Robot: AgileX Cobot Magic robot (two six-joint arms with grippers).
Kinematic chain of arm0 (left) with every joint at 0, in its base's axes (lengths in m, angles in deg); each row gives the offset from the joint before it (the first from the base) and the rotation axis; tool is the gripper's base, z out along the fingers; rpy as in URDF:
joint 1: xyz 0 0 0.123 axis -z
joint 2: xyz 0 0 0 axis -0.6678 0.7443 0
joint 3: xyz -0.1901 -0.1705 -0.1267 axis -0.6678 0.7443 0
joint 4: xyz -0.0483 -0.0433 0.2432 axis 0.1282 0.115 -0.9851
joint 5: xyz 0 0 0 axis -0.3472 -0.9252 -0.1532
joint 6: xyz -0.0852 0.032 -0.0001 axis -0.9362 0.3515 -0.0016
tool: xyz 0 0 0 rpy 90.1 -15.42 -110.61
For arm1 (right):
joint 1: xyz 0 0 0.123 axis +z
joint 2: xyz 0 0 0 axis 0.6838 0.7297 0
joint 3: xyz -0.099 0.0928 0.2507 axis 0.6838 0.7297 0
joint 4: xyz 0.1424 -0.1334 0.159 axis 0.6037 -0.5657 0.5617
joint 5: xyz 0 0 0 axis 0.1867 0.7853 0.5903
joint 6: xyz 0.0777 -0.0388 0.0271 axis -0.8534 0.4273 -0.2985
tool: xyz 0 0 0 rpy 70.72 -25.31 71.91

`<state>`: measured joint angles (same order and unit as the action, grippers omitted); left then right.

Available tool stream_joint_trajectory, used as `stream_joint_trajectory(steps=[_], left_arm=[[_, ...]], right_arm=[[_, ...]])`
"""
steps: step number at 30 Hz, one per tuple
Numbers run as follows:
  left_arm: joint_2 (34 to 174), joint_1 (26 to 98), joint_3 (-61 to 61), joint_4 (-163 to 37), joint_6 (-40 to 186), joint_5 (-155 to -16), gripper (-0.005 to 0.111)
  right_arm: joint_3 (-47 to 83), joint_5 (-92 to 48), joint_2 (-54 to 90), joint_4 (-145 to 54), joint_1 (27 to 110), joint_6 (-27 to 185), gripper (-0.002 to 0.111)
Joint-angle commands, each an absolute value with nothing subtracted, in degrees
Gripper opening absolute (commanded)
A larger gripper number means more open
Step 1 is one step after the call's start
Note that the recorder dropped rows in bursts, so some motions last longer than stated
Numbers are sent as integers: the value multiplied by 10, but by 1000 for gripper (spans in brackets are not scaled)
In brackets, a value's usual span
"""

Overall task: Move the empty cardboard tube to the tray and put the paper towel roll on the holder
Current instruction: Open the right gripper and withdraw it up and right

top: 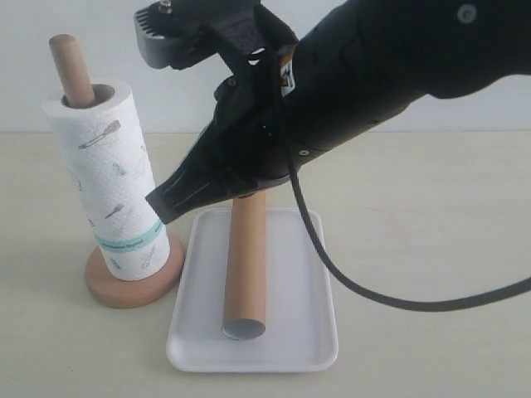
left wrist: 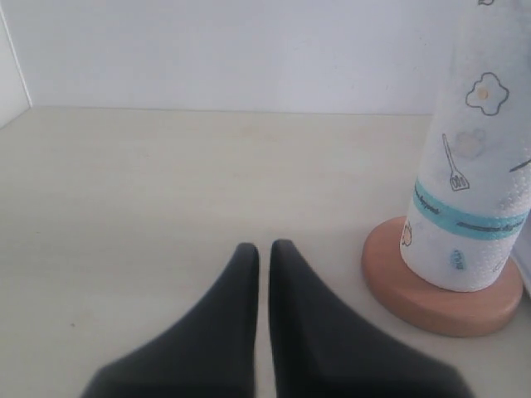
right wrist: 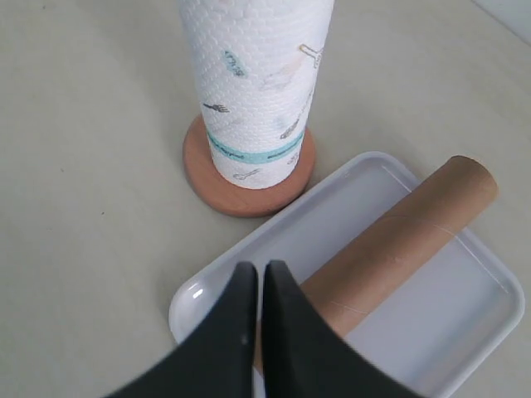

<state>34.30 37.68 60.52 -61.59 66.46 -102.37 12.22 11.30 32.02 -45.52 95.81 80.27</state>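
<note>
arm [top: 398, 66]: glossy black shell | cable [top: 431, 305]: thick, black | right pincer [right wrist: 255, 267]: matte black, tapered

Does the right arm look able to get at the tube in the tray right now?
Probably yes. The right gripper hangs high, well clear of the tube lying in the tray, with nothing between them; the roll stands off to one side. Its jaws are shut, so they would need to open first.

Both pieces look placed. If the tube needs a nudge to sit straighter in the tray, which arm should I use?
Right. The right gripper, shut, hangs over the tray, high and to the left of the empty cardboard tube. The left gripper, also shut, points at empty table, with the holder and paper towel roll off to its right.
</note>
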Motion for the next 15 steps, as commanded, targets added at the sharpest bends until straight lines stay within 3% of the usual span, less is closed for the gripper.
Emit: stream_joint_trajectory(steps=[1, 15], left_arm=[[342, 375, 608, -611, 667, -1023, 4], [342, 375, 608, -611, 667, -1023, 4]], right_arm=[[123, 116, 315, -461, 957, 805, 1], [123, 119, 315, -498, 957, 790, 1]])
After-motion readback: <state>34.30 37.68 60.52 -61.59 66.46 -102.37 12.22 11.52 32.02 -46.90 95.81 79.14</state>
